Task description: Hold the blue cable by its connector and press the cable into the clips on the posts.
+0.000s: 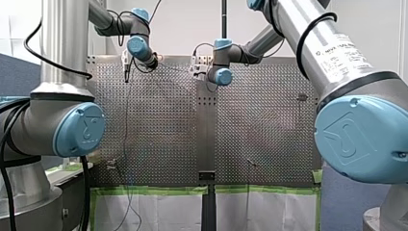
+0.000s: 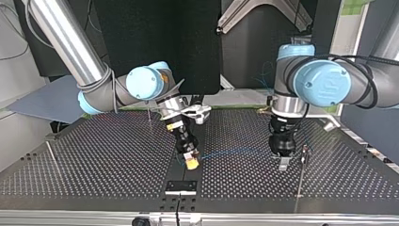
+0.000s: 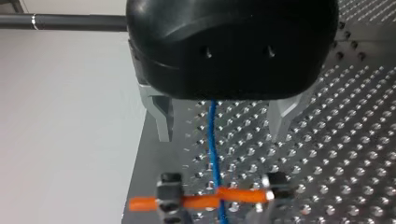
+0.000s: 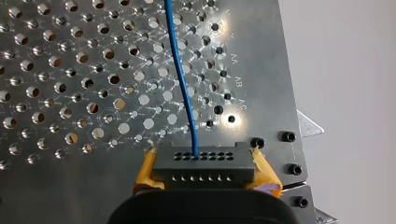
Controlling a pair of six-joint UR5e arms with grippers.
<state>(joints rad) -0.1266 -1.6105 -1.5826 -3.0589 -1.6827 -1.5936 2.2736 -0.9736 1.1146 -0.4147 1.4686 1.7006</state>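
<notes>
Connector (image 4: pixel 204 169): a dark grey block with rows of small holes, pinched from both sides in my right claw (image 4: pixel 204 163), close to a few black bolts (image 4: pixel 257 142) at the plate's edge.
Right-hand grip: the right claw is pressed together on the connector, with its yellow pads (image 4: pixel 145 169) tight against the block's two ends.
Cable: the blue cable (image 4: pixel 183 79) leaves one hole in the connector's face and runs ahead of the right claw over the perforated bench (image 4: pixel 70 70). In the top view it shows as a faint blue line between the two claws.
Left-hand grip: my left claw (image 3: pixel 219 136) is spread wide, its metal fingers (image 3: pixel 163 119) well apart. The blue cable passes down the gap between them and touches neither.
Ahead of the left claw: an orange bar (image 3: pixel 205 199) lies across between two dark heads (image 3: pixel 171 186). The blue cable crosses it near its middle, and I cannot tell which lies over which.
Top view, claws: the right claw is tilted and sits near the bench's middle seam. The left claw is upright at the view's right, pointing down at the bench.
Top view, posts: a thin post (image 2: pixel 299 181) stands upright just beside the left claw, on its side toward the view's right. A second post (image 2: pixel 51 155) stands at the view's left, well apart from both claws.
Front view: both claws are far across the bench, the left arm's at the view's left and the right arm's near the middle. The fingers are too small to read there.
</notes>
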